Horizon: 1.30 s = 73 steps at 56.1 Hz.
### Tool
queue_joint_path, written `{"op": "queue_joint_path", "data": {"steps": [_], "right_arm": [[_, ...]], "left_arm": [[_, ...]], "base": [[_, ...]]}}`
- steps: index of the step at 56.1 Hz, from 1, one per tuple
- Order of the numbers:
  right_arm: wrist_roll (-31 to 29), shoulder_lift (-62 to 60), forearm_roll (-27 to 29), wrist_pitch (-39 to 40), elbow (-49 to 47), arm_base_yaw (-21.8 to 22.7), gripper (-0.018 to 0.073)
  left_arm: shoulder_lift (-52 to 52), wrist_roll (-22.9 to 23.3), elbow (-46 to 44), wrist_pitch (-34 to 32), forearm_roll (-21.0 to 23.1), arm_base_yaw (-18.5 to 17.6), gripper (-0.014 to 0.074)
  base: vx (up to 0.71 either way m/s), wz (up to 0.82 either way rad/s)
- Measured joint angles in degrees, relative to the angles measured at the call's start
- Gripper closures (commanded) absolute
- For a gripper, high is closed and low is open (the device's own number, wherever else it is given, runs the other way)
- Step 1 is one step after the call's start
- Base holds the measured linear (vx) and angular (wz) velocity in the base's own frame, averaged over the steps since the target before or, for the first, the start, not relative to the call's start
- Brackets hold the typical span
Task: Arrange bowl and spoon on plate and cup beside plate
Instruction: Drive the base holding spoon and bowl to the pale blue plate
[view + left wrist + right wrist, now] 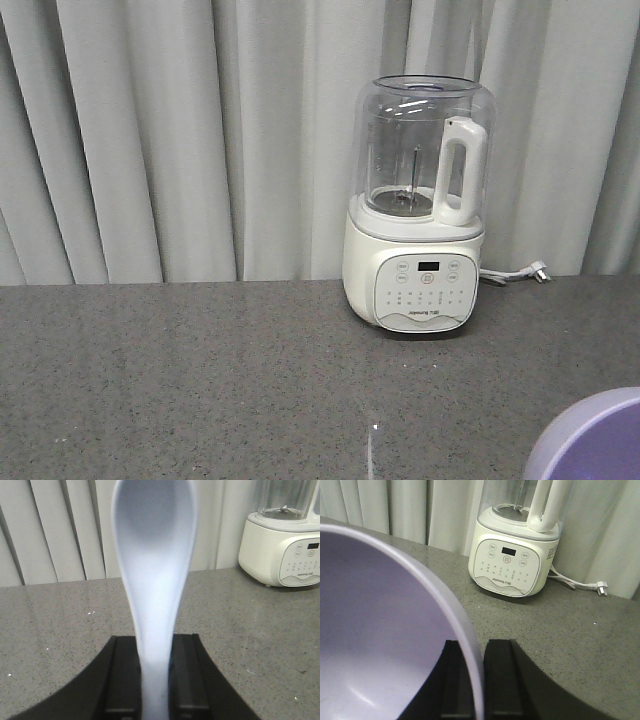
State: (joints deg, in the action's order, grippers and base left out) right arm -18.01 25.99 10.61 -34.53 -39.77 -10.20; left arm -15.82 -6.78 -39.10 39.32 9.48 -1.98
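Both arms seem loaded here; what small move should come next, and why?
Probably move the bowl toward the plate first: the right pincer grips its rim and the left pincer grips the spoon by its handle, so both are ready. The plate appears in no view, so direction is unclear.

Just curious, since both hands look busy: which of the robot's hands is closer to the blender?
Right. The right gripper, clamped on the rim of the bowl, faces the blender close ahead. The left gripper, holding the spoon, sees it smaller, far off to its right.
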Motion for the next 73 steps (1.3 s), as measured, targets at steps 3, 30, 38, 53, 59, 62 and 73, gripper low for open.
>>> {"op": "queue_joint_path", "data": {"steps": [3,30,38,53,59,62,73], "right_arm": [[0.00,0.00,0.00,0.00,0.00,0.00,0.0568],[0.00,0.00,0.05,0.00,0.00,0.00,0.0568],[0.00,0.00,0.05,0.00,0.00,0.00,0.0568],[0.00,0.00,0.05,0.00,0.00,0.00,0.0568],[0.00,0.00,0.05,0.00,0.00,0.00,0.0568],[0.00,0.00,0.05,0.00,0.00,0.00,0.0568],[0.00,0.00,0.05,0.00,0.00,0.00,0.0568]], "left_arm": [[0.00,0.00,0.00,0.00,0.00,0.00,0.0596],[0.00,0.00,0.00,0.00,0.00,0.00,0.0596],[0.00,0.00,0.00,0.00,0.00,0.00,0.0596],[0.00,0.02,0.00,0.00,0.00,0.00,0.0596],[0.00,0.02,0.00,0.00,0.00,0.00,0.0596],[0.00,0.02,0.00,0.00,0.00,0.00,0.0596],[0.00,0.02,0.00,0.00,0.00,0.00,0.0596]], "base": [[0.00,0.00],[-0.02,-0.09],[-0.09,-0.38],[-0.15,-0.56],[-0.17,-0.62],[-0.17,-0.61],[-0.17,-0.59]]}}
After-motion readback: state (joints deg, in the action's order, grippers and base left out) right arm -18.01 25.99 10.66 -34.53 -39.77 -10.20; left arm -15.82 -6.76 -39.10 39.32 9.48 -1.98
